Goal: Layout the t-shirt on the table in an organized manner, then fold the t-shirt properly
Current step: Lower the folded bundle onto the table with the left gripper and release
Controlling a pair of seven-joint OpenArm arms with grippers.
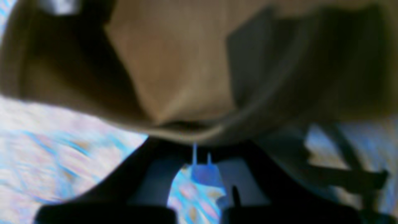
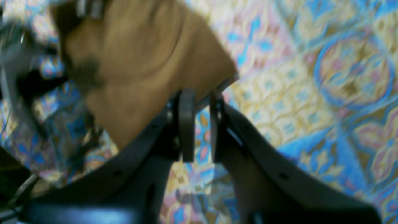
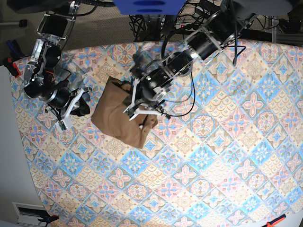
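Note:
The tan t-shirt [image 3: 113, 118] lies bunched in a rough slab on the table [image 3: 213, 165], left of centre. My left gripper [image 3: 142, 122] is at the shirt's right edge. In the left wrist view, this left gripper [image 1: 192, 141] is shut on the hem, and the t-shirt [image 1: 174, 71] hangs in folds over the patterned table [image 1: 46, 149]. My right gripper [image 3: 84, 101] sits just left of the shirt. In the right wrist view, the right gripper [image 2: 201, 96] has its fingers a narrow gap apart with tablecloth showing between them. A corner of the t-shirt [image 2: 140, 62] lies right at the tips.
Cables and dark equipment [image 3: 156, 21] crowd the table's back edge. A red and black clamp [image 3: 10, 64] sits at the table's left edge, and a green and black clamp sits at the front right corner. The patterned cloth [image 2: 311, 93] runs wide to the right and front.

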